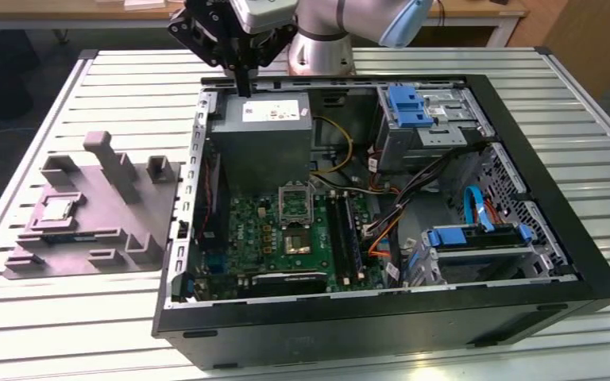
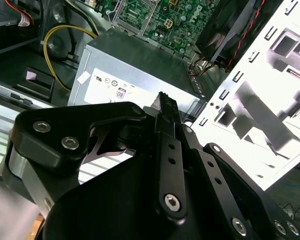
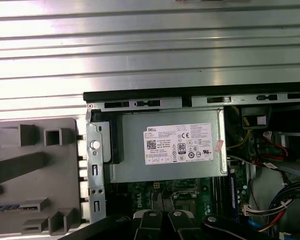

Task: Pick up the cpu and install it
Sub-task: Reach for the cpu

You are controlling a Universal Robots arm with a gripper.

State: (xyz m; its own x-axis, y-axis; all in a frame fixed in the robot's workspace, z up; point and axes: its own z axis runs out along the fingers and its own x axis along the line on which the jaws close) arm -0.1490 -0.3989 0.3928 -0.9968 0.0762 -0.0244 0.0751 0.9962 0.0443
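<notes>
We are seeing the gripper (image 1: 244, 91) hanging over the rear edge of the open computer case (image 1: 390, 321), just above the grey power supply (image 1: 263, 139). Its two fingers are pressing together into one narrow dark bar and are holding nothing. In the second wrist view the gripper (image 2: 166, 100) is pointing down at the power supply (image 2: 140, 65), whose white label is lying under the tip.

The cpu (image 1: 56, 209) is sitting well apart from the gripper, flat in a recess of the grey plastic fixture (image 1: 125, 214). That fixture is resting on the slatted metal table (image 1: 104, 317), just beside the case on the exterior view's left.

Inside the case we are seeing the green motherboard (image 1: 252, 230) below the power supply, with its metal-framed socket (image 1: 298, 240) showing a tan-gold centre. In the first wrist view the power supply (image 3: 165, 170) is lying against the case wall, and the fixture (image 3: 35, 200) is showing beside it.
</notes>
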